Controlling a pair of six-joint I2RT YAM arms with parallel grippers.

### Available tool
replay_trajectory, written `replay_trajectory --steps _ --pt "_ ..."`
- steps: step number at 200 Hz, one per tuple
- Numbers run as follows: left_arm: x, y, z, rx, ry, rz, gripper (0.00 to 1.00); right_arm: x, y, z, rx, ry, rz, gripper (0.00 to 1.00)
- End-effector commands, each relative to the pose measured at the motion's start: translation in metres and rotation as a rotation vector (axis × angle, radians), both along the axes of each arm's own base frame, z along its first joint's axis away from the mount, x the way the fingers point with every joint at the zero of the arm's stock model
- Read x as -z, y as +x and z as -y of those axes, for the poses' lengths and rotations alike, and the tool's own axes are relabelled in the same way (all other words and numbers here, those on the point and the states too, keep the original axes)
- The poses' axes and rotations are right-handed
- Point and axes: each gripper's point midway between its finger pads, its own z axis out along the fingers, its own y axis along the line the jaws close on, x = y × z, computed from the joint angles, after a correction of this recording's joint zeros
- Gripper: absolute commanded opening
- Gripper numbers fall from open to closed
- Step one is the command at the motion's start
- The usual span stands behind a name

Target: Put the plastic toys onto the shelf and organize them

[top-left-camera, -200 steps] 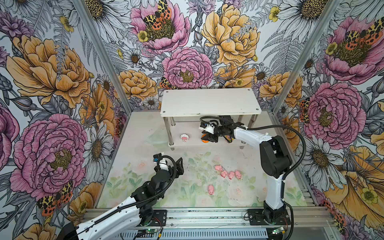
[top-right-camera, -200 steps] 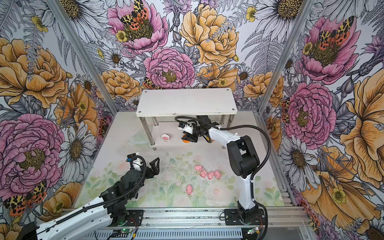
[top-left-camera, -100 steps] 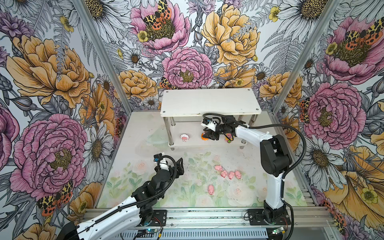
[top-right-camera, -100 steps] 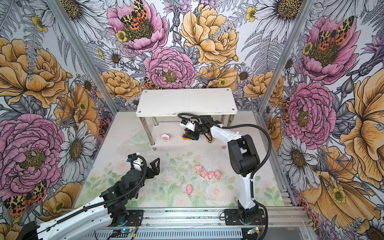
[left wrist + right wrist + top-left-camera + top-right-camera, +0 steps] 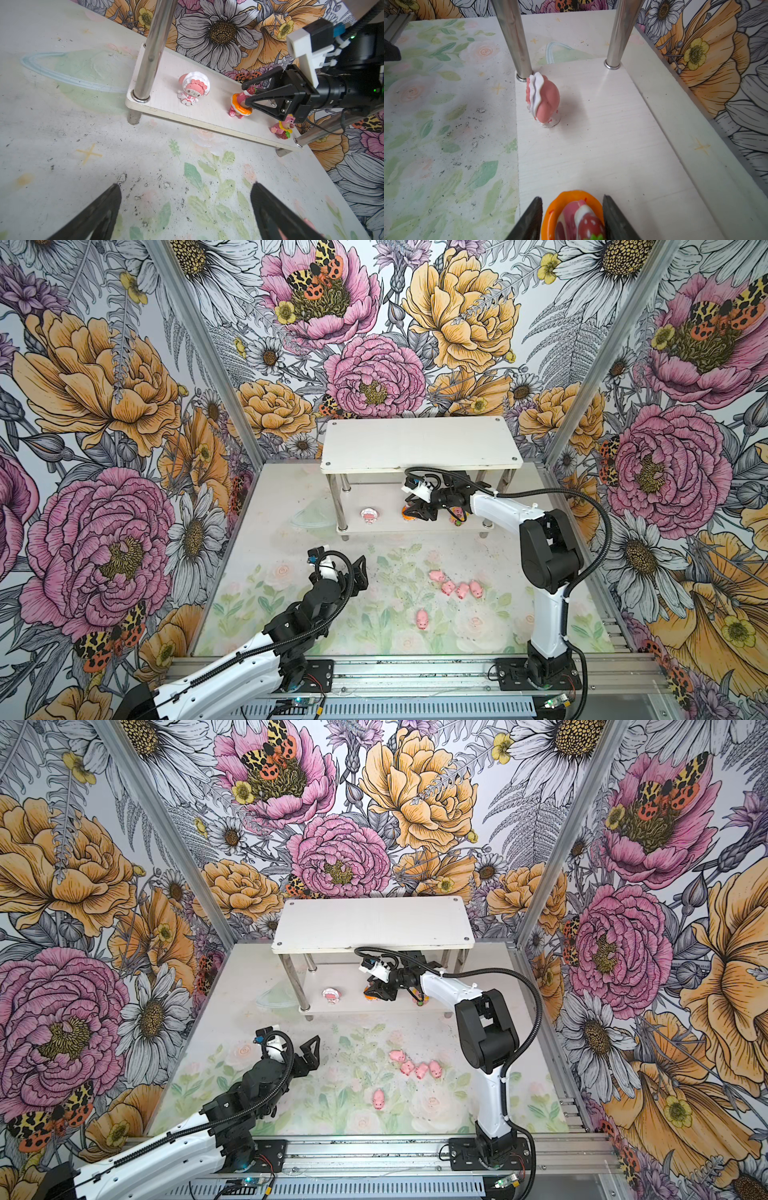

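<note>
R gripper point(image 5: 572, 197) grasps orange-rim toy point(image 5: 571, 214), bottom centre of its wrist view, so I can seat it upright on shelf point(image 5: 419, 443) lower tier; L gripper point(image 5: 185, 186) released, idle.

A pale, flower-printed counter point(image 5: 291, 626) fills the middle of both top views. Near its upper edge stands a white two-tier shelf point(image 5: 419, 443). Its lower tier carries, left to right, a white-rimmed figure point(image 5: 368, 515), an orange-rimmed figure point(image 5: 406, 512) and a yellow-rimmed figure point(image 5: 456, 514). Lower right, four pink pigs point(image 5: 461, 590) cluster on the counter, with a fifth pig point(image 5: 422, 618) just below.
</note>
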Motion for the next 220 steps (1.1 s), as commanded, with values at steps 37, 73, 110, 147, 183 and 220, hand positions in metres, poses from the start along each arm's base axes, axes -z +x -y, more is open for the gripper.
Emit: replay_trajectory --steps 37,73,110,147,183,220 --pt "0.000 0.000 0.001 0.007 -0.020 -0.004 0.99 -0.012 -0.003 0.000 -0.014 0.047 0.009 0.48" --pt "0.001 0.001 0.002 0.009 -0.019 -0.006 0.99 -0.011 -0.008 0.002 -0.011 0.052 -0.002 0.48" --pt "0.001 0.000 0.002 0.012 -0.023 -0.006 0.99 -0.011 -0.009 0.004 0.000 0.056 -0.003 0.47" --pt "0.000 0.001 0.003 0.013 -0.024 -0.006 0.99 -0.015 -0.008 0.005 0.005 0.060 0.008 0.48" --pt "-0.001 0.001 0.004 0.017 -0.023 -0.005 0.99 -0.020 -0.006 0.007 0.011 0.062 0.023 0.48" --pt "-0.004 0.002 0.005 0.018 -0.023 -0.002 0.99 -0.026 -0.003 0.008 0.016 0.066 0.042 0.49"
